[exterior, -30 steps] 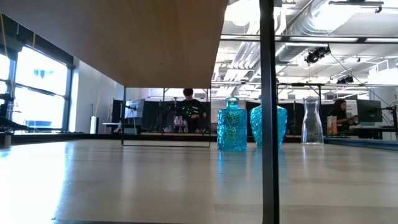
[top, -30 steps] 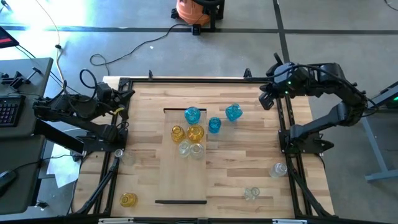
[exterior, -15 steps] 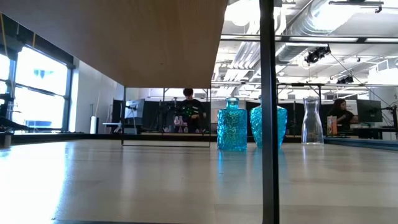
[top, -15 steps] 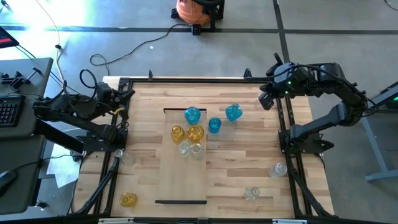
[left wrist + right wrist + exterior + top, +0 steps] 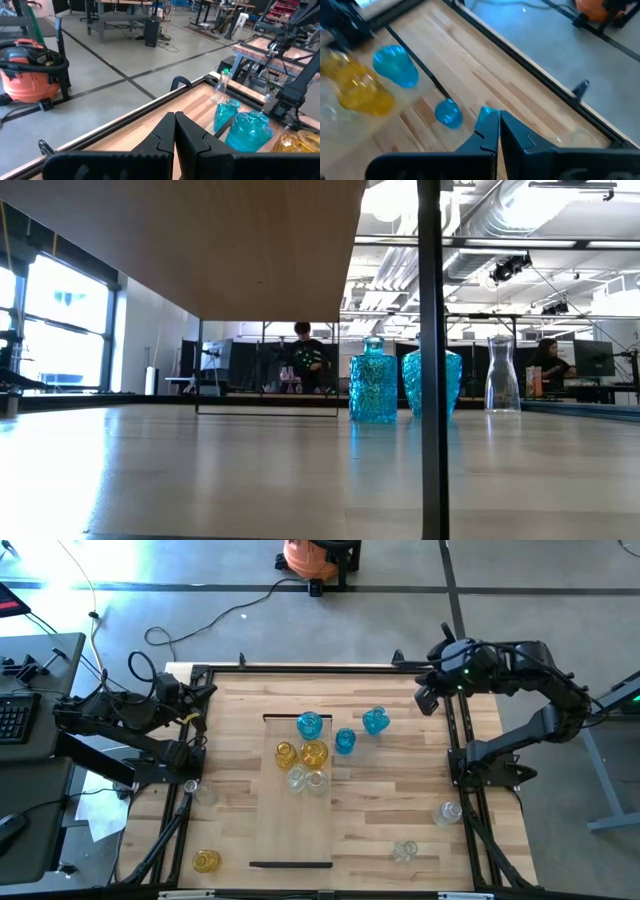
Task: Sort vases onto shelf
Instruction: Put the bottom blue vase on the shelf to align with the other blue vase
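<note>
— Over by the surface's (image 5: pixel 400 775) far right corner, what is the right end effector (image 5: pixel 428 700) doing?

— It hangs above the corner beside the dark frame rail, holding nothing. The right wrist view shows its two fingers (image 5: pixel 489 131) pressed together, so it is closed and empty.

— And the left end effector (image 5: pixel 205 692)?

— It waits at the far left edge of the surface. The left wrist view shows its fingers (image 5: pixel 165 135) shut against each other too, with nothing between them.

— Where is the shelf (image 5: pixel 295 830)?

— It stands raised over the middle of the surface, a pale panel with a dark strip at each short end.

— Which vases are on it?

— Five, clustered at its far end: a blue vase (image 5: pixel 309 724) nearest the far strip, two yellow vases (image 5: pixel 286 753) side by side behind it, and two clear vases (image 5: pixel 297 779) just nearer than those.

— And off the shelf?

— Two more blue ones (image 5: pixel 344 740) stand just to the right of the shelf's far end, the farther one (image 5: pixel 375 721) nearer the right arm. A clear vase (image 5: pixel 447 811) stands by the right rail, another clear one (image 5: pixel 404 851) sits towards the near right, a yellow one (image 5: pixel 206 860) is at the near left corner, and one more clear one (image 5: pixel 198 790) is at the left edge.
</note>
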